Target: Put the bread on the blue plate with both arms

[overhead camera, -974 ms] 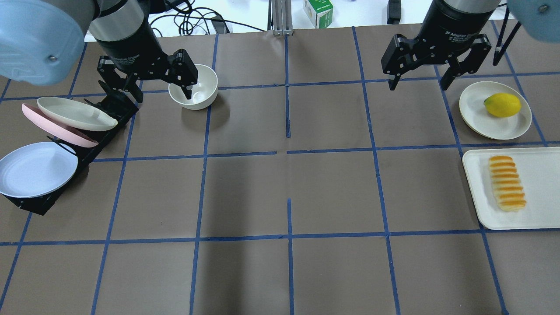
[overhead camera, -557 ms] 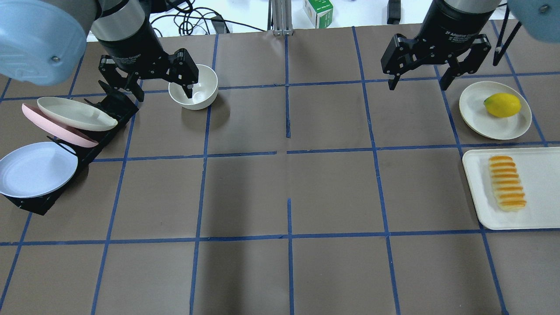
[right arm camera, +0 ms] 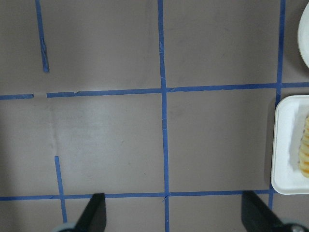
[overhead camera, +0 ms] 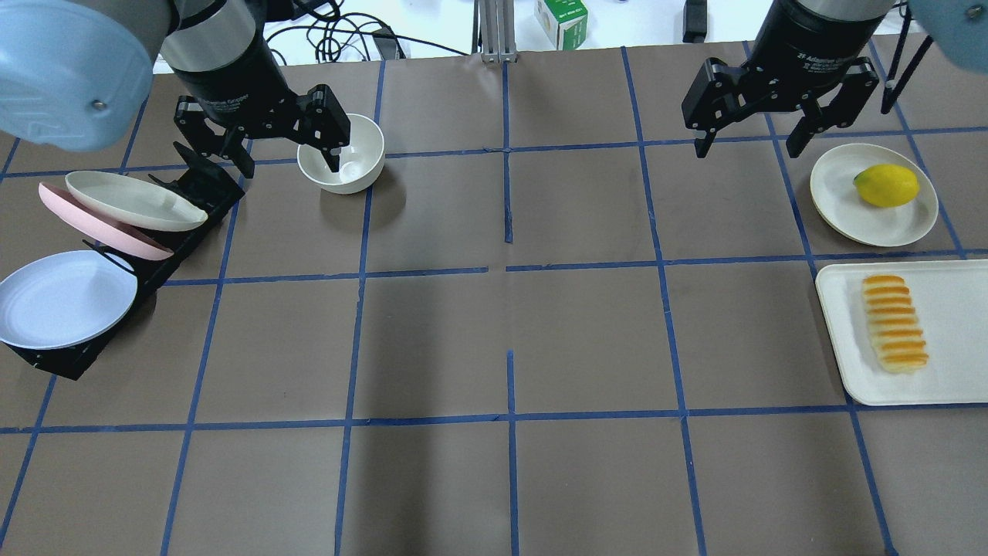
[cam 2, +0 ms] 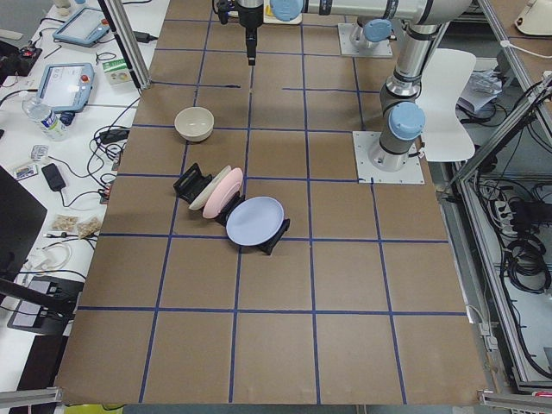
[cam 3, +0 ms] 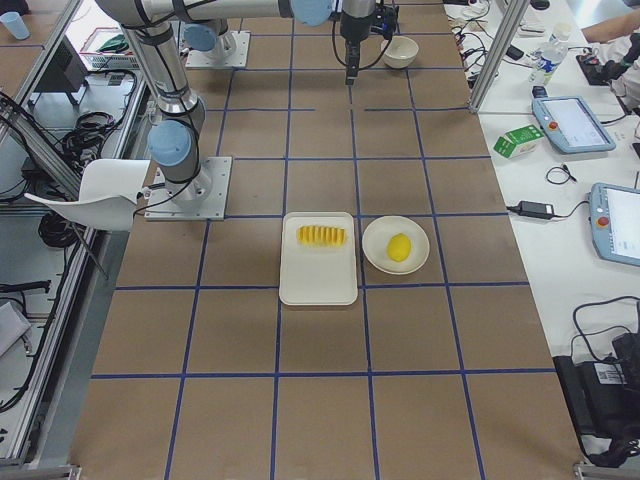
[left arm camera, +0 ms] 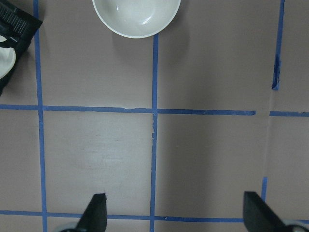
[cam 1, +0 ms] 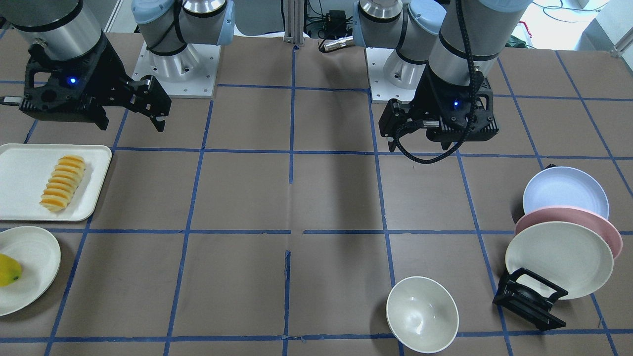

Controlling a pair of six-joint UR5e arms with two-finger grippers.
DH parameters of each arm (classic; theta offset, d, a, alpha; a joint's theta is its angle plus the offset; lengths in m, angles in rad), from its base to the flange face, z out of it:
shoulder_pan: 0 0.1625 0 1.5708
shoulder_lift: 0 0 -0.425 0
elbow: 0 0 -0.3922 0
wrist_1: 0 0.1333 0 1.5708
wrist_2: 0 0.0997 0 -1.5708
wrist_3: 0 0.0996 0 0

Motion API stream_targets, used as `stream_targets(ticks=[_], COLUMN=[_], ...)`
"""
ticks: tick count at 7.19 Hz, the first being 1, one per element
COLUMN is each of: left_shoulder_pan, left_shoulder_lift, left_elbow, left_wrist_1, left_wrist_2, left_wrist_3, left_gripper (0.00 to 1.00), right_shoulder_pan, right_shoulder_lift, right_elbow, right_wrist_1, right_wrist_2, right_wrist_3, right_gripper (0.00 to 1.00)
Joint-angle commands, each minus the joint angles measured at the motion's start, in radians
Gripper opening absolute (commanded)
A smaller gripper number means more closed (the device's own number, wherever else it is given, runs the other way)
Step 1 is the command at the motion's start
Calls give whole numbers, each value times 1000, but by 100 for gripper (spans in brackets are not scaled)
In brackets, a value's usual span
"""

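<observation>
In the right wrist view only a sliver of the bread (right arm camera: 305,154) shows, cut off at the right edge. In the front view the pink plate (cam 1: 568,225) covers the lower part of the blue plate (cam 1: 564,190), and the overhead view crops its left rim. Both end effectors hang above the counter (overhead camera: 432,347), fingers spread wide, holding and touching nothing. The left end effector (overhead camera: 287,164) is at far left; one finger overlaps the bowl (overhead camera: 355,166) from overhead, but the front view shows them apart. The right end effector (overhead camera: 747,150) is at far right. The bread lies on the tray (overhead camera: 953,378), right of and nearer than the right end effector, well apart. The blue plate leans in the rack (overhead camera: 197,197), left of and nearer than the left end effector.
</observation>
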Motion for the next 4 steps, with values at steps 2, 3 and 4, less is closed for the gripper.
stream_targets(ticks=[2, 3, 4], left_shoulder_pan=[2, 2, 3], left_shoulder_lift=[2, -1, 0], left_elbow=[-2, -2, -2], left_wrist_1=[0, 0, 0], left_wrist_2=[2, 2, 2], left_wrist_3=[-2, -2, 0], left_gripper=[100, 100, 100], right_shoulder_pan=[-149, -240, -329], right_shoulder_lift=[4, 6, 7], right_elbow=[64, 113, 179], right_wrist_1=[-4, -8, -66], right_wrist_2=[-5, 1, 1], right_wrist_3=[-49, -169, -244], right_gripper=[100, 100, 100])
